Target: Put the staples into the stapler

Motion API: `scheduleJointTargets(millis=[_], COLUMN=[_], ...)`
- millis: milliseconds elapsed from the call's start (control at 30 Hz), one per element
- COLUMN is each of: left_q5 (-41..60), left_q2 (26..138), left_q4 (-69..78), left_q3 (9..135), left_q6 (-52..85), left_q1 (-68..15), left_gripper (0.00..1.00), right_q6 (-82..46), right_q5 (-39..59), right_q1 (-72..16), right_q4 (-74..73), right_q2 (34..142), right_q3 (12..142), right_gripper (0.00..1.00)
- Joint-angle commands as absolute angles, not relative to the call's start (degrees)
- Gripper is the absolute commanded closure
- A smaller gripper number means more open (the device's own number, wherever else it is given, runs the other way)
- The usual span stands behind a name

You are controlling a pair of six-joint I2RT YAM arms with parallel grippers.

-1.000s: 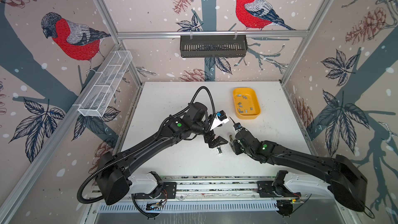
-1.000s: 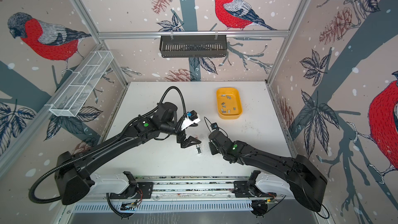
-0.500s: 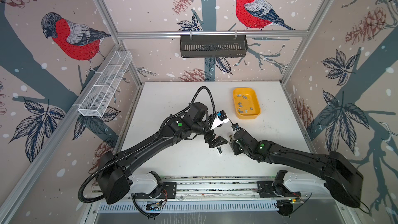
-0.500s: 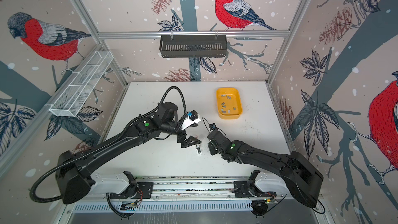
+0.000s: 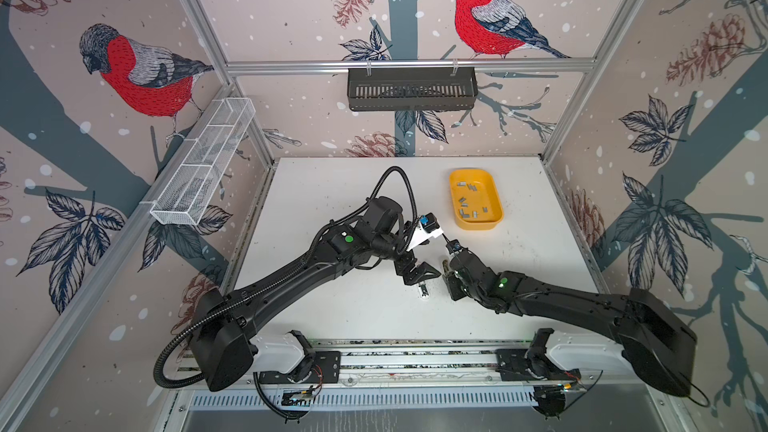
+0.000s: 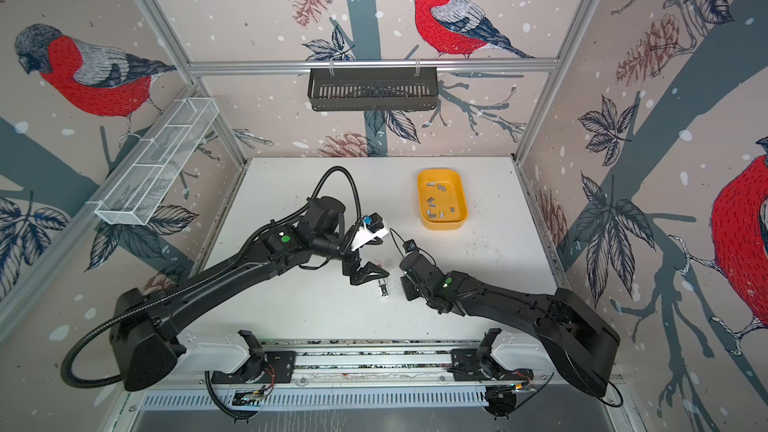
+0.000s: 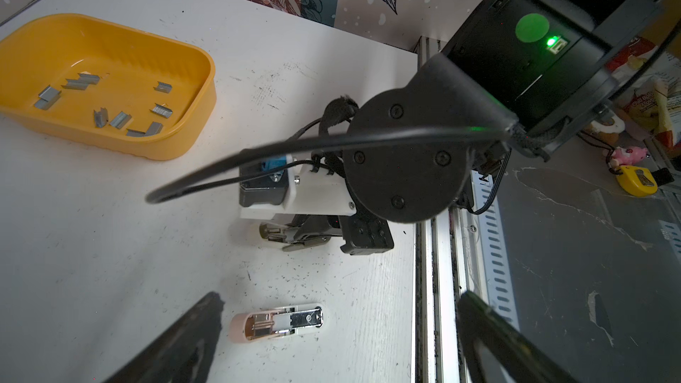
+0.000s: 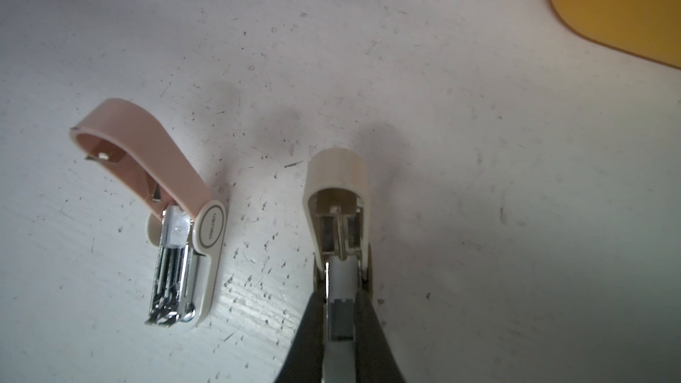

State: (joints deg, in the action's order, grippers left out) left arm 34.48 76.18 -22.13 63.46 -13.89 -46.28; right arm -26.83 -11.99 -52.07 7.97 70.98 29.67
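1. Pinches a grey staple strip between the narrow-set fingers (image 8: 309, 326) of the right gripper (image 8: 341, 318), at the open channel of the cream stapler.
2. Holds that strip low over the cream stapler, which rests on the table with the cream cap flipped up and the spring channel laid bare.
3. Spreads the fingers (image 7: 184, 340) of the left gripper (image 7: 339, 300) wide, with nothing between them in grip.
4. Hovers those wide fingers over the pink stapler (image 7: 278, 326), touching neither side of it.
5. Leaves the pink stapler flat on the table, with the pink cap hinged open and the metal magazine exposed.
6. Places the two staplers side by side, near but apart, with the pink one (image 5: 424, 289) toward the left arm in both top views (image 6: 384, 288).
7. Shows the other staples (image 7: 161, 110) as short grey strips scattered loose in the yellow tray (image 7: 121, 53).
8. Sets the tray (image 5: 478, 224) farther back on the table, well apart from both staplers and both grippers.
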Motion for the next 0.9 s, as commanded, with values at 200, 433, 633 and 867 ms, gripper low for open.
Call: scheduleJointTargets(millis=[200, 433, 633, 867], left_q5=[35.6, 35.6, 35.5, 35.6], left_q2=[76.1, 76.1, 76.2, 76.3], left_q4=[-22.5, -22.6, -22.6, -22.7], left_q3=[63.9, 63.9, 63.9, 63.9], left_q6=[-14.6, -14.6, -14.6, -14.6], left_q1=[-46.2, -46.2, -46.2, -46.2], left_gripper=[0.01, 0.02, 0.02, 0.02], right_q6=[-27.0, -27.4, -27.6, -27.6], right_q5=[-12.6, -12.7, -12.8, -12.9], right_q1=[-52.2, -52.3, -52.4, -52.6], right_q4=[6.3, 6.0, 6.0, 6.0], right_q2=[71.5, 71.5, 71.5, 71.5], right_q3=[28.8, 28.4, 28.1, 28.1], right_gripper=[0.88, 0.87, 0.86, 0.82])
